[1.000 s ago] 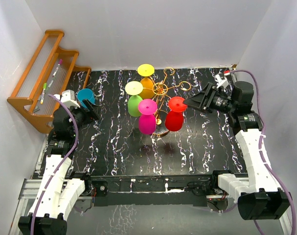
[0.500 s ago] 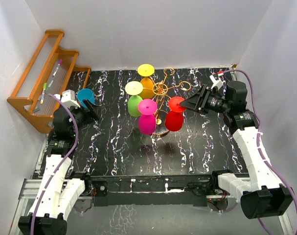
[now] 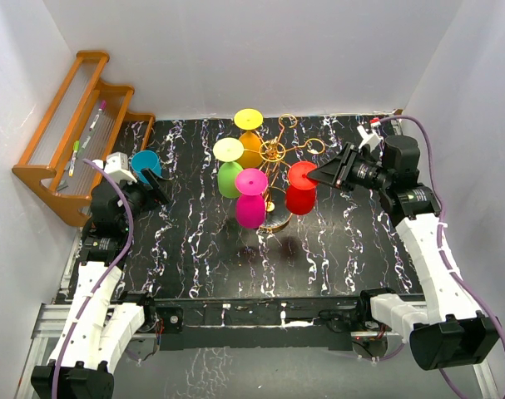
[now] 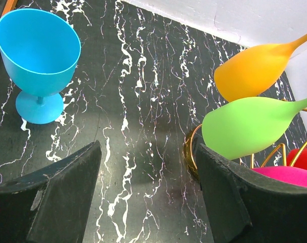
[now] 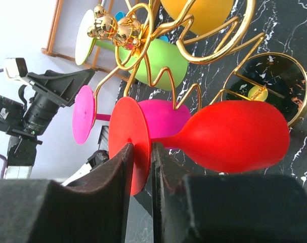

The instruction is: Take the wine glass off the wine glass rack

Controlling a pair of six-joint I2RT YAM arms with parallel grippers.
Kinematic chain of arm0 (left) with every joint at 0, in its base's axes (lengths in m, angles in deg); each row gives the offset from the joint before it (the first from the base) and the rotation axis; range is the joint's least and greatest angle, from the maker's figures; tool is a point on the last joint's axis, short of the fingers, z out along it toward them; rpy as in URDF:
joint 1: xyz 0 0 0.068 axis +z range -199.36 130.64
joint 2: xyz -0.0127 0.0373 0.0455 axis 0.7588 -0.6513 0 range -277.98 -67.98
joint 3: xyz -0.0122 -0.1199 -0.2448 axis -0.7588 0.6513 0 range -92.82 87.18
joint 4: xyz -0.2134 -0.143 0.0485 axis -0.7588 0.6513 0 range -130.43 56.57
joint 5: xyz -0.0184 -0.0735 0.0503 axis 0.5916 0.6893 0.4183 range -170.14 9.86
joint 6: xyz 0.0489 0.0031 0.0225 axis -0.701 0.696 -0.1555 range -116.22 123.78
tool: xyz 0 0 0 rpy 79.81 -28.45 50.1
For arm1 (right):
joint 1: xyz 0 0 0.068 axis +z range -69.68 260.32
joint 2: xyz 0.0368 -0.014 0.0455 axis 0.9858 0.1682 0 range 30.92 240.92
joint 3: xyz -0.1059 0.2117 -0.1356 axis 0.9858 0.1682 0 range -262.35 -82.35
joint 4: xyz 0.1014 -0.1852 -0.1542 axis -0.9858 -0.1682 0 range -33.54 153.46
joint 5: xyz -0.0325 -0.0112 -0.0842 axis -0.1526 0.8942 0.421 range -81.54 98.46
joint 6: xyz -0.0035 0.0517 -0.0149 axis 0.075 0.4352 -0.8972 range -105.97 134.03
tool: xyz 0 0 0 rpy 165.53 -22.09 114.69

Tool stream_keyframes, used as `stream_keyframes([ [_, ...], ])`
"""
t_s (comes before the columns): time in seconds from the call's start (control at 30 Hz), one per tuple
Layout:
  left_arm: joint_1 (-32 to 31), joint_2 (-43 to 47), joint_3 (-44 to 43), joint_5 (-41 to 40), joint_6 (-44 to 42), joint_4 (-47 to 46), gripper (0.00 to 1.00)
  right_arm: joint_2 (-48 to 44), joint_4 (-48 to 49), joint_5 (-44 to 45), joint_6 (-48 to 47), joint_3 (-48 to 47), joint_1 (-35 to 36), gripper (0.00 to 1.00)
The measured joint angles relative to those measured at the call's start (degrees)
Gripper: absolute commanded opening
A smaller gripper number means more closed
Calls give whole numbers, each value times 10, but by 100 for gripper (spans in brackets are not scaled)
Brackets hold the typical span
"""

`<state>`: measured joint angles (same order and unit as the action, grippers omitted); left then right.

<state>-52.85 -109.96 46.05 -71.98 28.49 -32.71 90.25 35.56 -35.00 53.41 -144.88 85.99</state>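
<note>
We're on the right gripper (image 5: 141, 152) now, at the right side of the wine glass rack (image 3: 273, 154), and its two fingers are pinched on the rim of the flat foot of the red wine glass (image 5: 234, 136), one finger on each face of the disc. In the top view that glass hangs upside down on the rack's right side, foot up and bowl down, with its stem against the gold wire loops. From the wrist we see the bowl just beside the rack's round ring base. Three more glasses hang on the rack's other arms: an orange glass (image 3: 250, 145) on the far side, a green glass (image 3: 229, 174) to the left and a pink glass (image 3: 250, 204) on the near-left. Well off to the left of the rack, the left gripper (image 4: 147, 149) hovers high over the black marbled table (image 3: 194, 249), its jaws spread wide with nothing between them. Out beyond it, farther left of the rack, a blue glass (image 4: 39, 55) stands upright on its own foot. Farthest left of the rack, the wooden shelf (image 3: 69, 125) leans at the wall.
</note>
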Motion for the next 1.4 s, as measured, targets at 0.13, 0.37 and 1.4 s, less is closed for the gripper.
stream_keyframes([
  [0.13, 0, -2, 0, 0, 0, 0, 73, -4, -19, 20, -6, -17, 0, 17],
  [0.37, 0, -4, 0, 0, 0, 0, 73, -15, -34, 30, -6, -30, 3, 8],
  [1.4, 0, -4, 0, 0, 0, 0, 73, 25, 72, -65, 85, -31, 18, 8],
])
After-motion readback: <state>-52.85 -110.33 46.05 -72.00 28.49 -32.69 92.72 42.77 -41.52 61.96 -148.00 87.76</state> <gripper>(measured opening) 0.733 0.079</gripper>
